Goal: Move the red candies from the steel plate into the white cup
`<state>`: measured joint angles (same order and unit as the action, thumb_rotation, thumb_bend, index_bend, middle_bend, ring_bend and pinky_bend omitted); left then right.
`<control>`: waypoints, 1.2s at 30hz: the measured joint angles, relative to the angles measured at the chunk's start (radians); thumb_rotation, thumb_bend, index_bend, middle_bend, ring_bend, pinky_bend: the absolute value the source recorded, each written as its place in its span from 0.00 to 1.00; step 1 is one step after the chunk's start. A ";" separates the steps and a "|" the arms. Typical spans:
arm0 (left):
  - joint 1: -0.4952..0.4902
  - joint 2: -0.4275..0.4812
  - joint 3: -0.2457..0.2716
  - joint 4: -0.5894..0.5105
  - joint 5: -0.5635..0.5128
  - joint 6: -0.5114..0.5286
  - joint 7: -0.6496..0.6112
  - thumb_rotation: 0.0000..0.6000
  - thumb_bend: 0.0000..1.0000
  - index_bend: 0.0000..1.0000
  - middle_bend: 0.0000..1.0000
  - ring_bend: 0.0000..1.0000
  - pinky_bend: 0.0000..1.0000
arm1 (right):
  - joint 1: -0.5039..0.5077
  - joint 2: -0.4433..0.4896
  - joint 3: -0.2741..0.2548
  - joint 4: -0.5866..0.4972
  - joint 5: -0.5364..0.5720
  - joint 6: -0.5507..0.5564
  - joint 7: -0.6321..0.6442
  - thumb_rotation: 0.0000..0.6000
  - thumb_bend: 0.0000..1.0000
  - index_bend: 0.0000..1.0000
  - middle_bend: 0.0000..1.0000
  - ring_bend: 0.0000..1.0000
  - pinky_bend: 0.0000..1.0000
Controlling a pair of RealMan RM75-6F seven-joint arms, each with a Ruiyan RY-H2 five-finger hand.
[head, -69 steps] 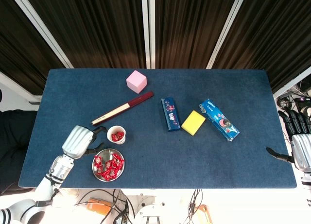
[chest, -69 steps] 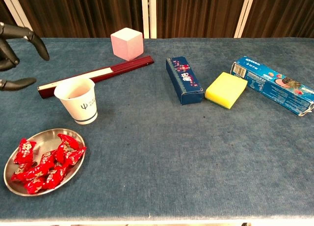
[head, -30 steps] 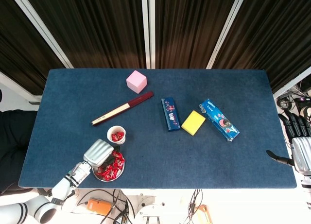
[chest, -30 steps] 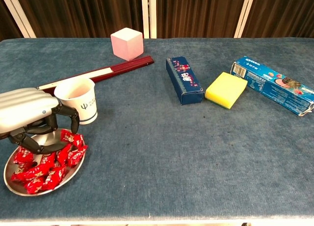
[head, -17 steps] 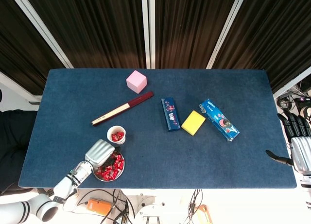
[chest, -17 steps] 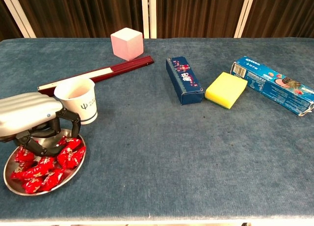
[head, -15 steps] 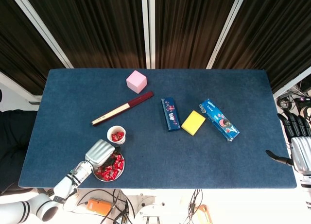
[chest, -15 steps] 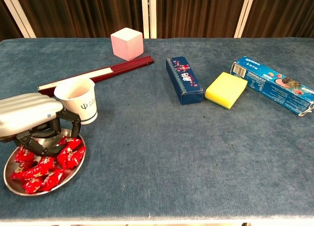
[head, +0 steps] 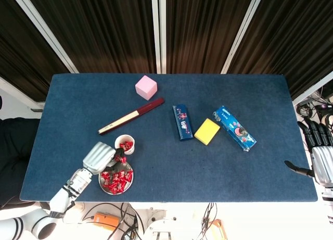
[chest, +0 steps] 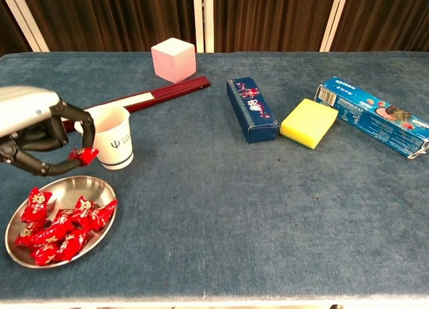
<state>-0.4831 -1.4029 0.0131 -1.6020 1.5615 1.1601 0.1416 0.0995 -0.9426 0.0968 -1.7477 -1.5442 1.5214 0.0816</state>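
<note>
Red foil shows between the fingertips of the silver left hand (chest: 33, 131) at the left edge of the chest view: it pinches a single red wrapped candy (chest: 86, 155) just beside the near wall of the small white paper cup (chest: 110, 137), at about mid-height of the cup and below its rim. To finish this step well, the hand should rise until the candy clears the rim, travel a little rightward over the opening, and only then release; pushing sideways at this height would likely nudge or tip the light cup. The head view shows red pieces already inside the cup, though how many is hard to tell.

Below the hand, at lower left, the round steel plate (chest: 20, 245) holds the remaining red candies (chest: 64, 225) in a loose heap, so several more trips appear to remain.

Far right in the head view, the right hand (head: 318, 159) waits off the edge of the blue table (head: 166, 162), fingers apart and holding nothing.
</note>
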 measured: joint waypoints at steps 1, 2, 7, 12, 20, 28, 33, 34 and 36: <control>0.000 0.010 -0.010 -0.011 0.001 0.009 -0.008 1.00 0.37 0.57 0.97 0.94 0.84 | 0.000 -0.001 0.000 0.003 0.000 0.001 0.003 1.00 0.16 0.00 0.01 0.00 0.02; -0.001 0.018 -0.024 -0.024 0.002 0.017 -0.017 1.00 0.37 0.57 0.97 0.94 0.84 | -0.001 -0.002 0.000 0.004 0.001 0.001 0.004 1.00 0.16 0.00 0.01 0.00 0.02; -0.031 0.031 -0.083 -0.053 -0.015 0.015 -0.033 1.00 0.37 0.57 0.97 0.94 0.84 | -0.001 -0.007 -0.002 0.015 0.003 -0.003 0.014 1.00 0.16 0.00 0.01 0.00 0.03; -0.080 0.027 -0.133 -0.063 -0.073 -0.039 -0.019 1.00 0.36 0.57 0.97 0.94 0.84 | -0.003 -0.009 -0.001 0.024 0.008 -0.003 0.024 1.00 0.16 0.00 0.01 0.00 0.02; -0.110 0.016 -0.149 -0.052 -0.180 -0.101 0.100 1.00 0.31 0.46 0.97 0.93 0.84 | -0.002 -0.014 -0.002 0.042 0.017 -0.012 0.041 1.00 0.16 0.00 0.01 0.00 0.02; -0.065 0.056 -0.119 -0.098 -0.219 -0.045 0.169 1.00 0.24 0.33 0.96 0.92 0.83 | 0.003 -0.015 0.000 0.040 0.008 -0.012 0.038 1.00 0.16 0.00 0.01 0.00 0.02; -0.021 0.094 -0.074 -0.121 -0.126 0.023 0.133 1.00 0.24 0.38 0.96 0.92 0.83 | 0.003 -0.014 0.001 0.035 0.003 -0.008 0.034 1.00 0.16 0.00 0.01 0.00 0.02; -0.013 0.099 -0.063 -0.122 -0.103 0.035 0.122 1.00 0.24 0.39 0.96 0.92 0.83 | 0.003 -0.014 0.001 0.034 0.002 -0.006 0.032 1.00 0.16 0.00 0.01 0.00 0.02; 0.003 0.110 -0.034 -0.121 -0.045 0.057 0.097 1.00 0.24 0.40 0.96 0.92 0.83 | 0.002 -0.013 0.001 0.032 0.001 -0.005 0.030 1.00 0.16 0.00 0.01 0.00 0.03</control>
<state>-0.4804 -1.2933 -0.0207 -1.7226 1.5165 1.2174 0.2382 0.1019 -0.9556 0.0974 -1.7159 -1.5431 1.5162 0.1115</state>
